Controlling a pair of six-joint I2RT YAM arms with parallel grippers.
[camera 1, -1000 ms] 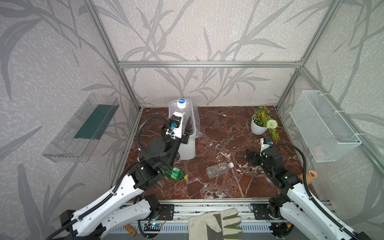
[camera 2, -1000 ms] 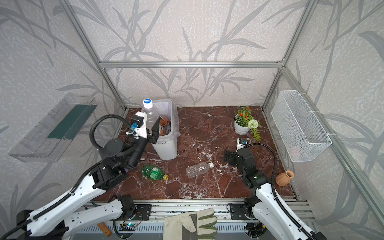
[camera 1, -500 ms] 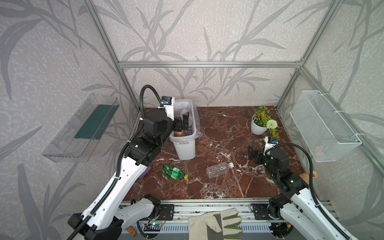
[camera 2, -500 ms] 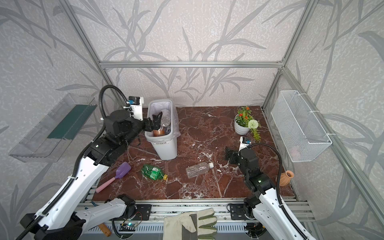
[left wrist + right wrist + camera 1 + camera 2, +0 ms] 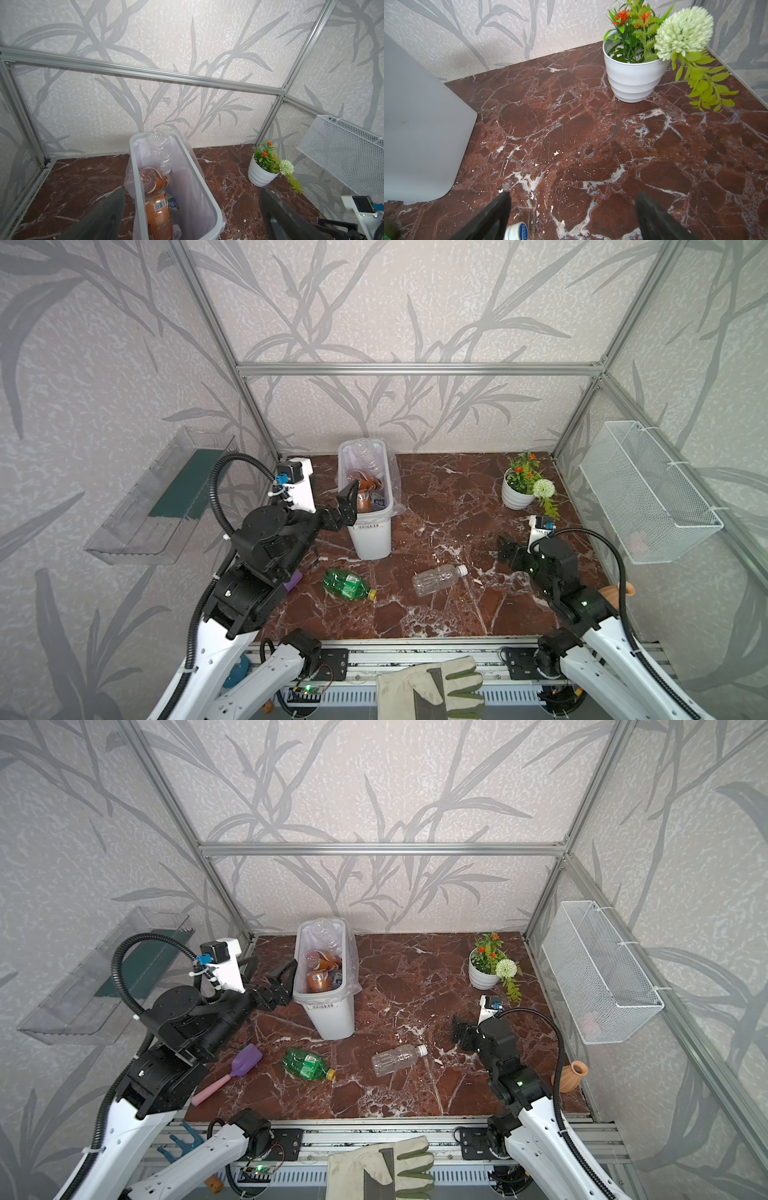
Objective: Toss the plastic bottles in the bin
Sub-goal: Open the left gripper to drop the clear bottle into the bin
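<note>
**Two bottles lying loose as the bin is filling up**

The left claw [image 5: 281,981] is hanging spread and empty just beside the rim of the bin [image 5: 371,537]. A careless swing there risks tipping that tall, narrow white tub. Inside, a brown-labelled bottle [image 5: 159,209] is lying on others, and a clear ribbed bottle [image 5: 159,149] is standing neck-down and poking above the rim, so later drops may bounce out. The right claw [image 5: 505,548] is waiting spread and empty near the white-capped bottle [image 5: 438,578]. The green bottle [image 5: 347,583] is lying nearby. Both look thin and round, and on the polished marble bench [image 5: 436,497] they are likely to roll away from a pinch.
</note>
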